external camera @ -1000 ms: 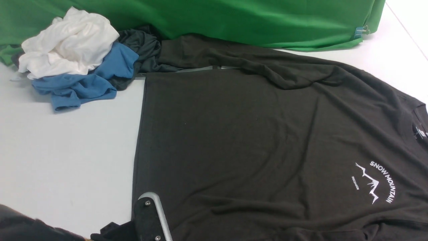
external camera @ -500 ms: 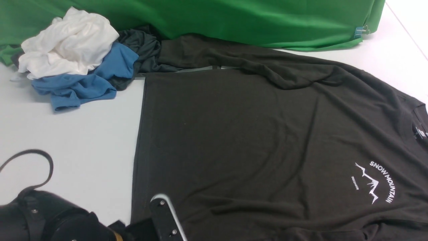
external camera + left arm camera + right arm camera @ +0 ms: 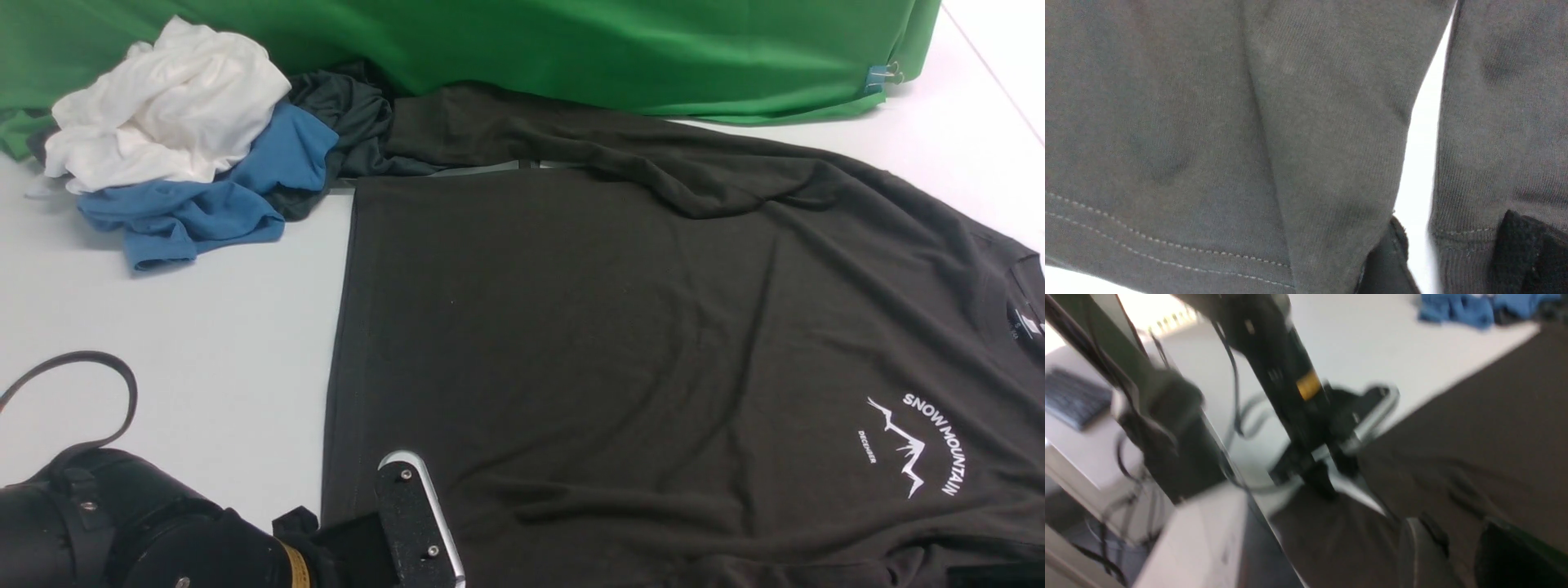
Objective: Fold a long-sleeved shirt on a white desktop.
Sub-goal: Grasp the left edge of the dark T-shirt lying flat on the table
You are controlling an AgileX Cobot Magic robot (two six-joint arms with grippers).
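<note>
Charcoal shirt cuff (image 3: 1466,249) sat inside my left pincer (image 3: 1453,217), jaws open; a deep bite past the seam looked wisest.

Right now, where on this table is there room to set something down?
Widest bare table: left of the shirt, between the clothes pile and the robot arm. A smaller patch at the far right, between shirt and green cloth. Shirt covers the rest.

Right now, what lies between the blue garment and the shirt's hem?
Nothing: bare white desktop separates the blue garment from the shirt, per the front view.
</note>
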